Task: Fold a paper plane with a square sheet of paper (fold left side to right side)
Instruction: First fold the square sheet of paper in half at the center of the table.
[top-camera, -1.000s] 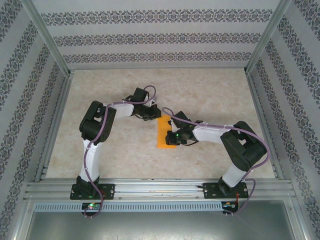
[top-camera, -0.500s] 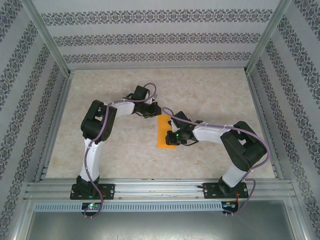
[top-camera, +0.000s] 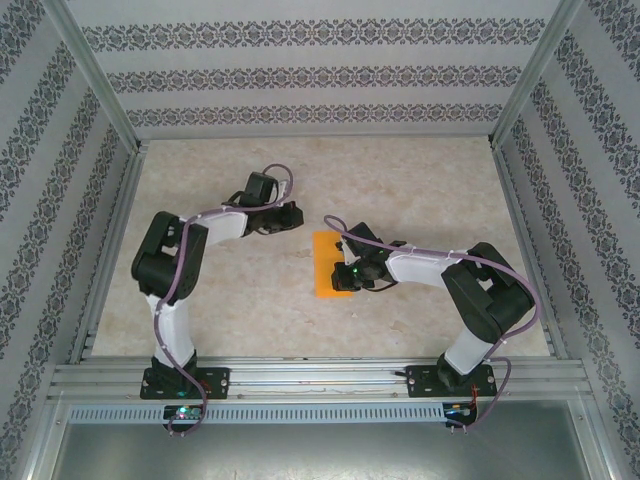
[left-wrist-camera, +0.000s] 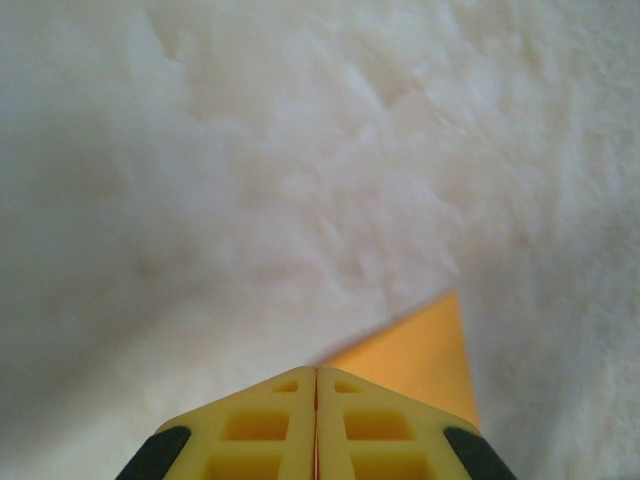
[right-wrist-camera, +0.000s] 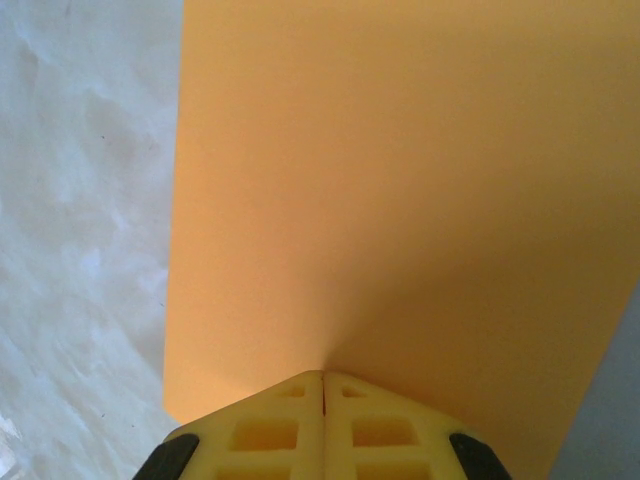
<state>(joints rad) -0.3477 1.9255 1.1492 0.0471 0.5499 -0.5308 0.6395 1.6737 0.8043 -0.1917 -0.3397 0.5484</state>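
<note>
The square sheet of paper (top-camera: 325, 252) lies on the table as a narrow upright orange strip, folded in half. My right gripper (top-camera: 344, 276) is shut with its tips pressed down on the strip's lower right part. In the right wrist view the orange sheet (right-wrist-camera: 400, 190) spreads out ahead of the closed right gripper (right-wrist-camera: 322, 374). My left gripper (top-camera: 297, 216) is shut and sits just up and left of the strip's top left corner, apart from it. The left wrist view shows the closed left gripper (left-wrist-camera: 316, 370) with one orange corner (left-wrist-camera: 420, 350) beyond it.
The beige marbled table (top-camera: 420, 190) is enclosed by patterned walls (top-camera: 310, 75) at the back and both sides. A metal rail (top-camera: 320, 376) holding both arm bases runs along the near edge. Bare tabletop lies left, right and behind the paper.
My left arm has pulled back to the left, away from the paper's top left corner, staying shut. The right gripper and the paper have not moved.
</note>
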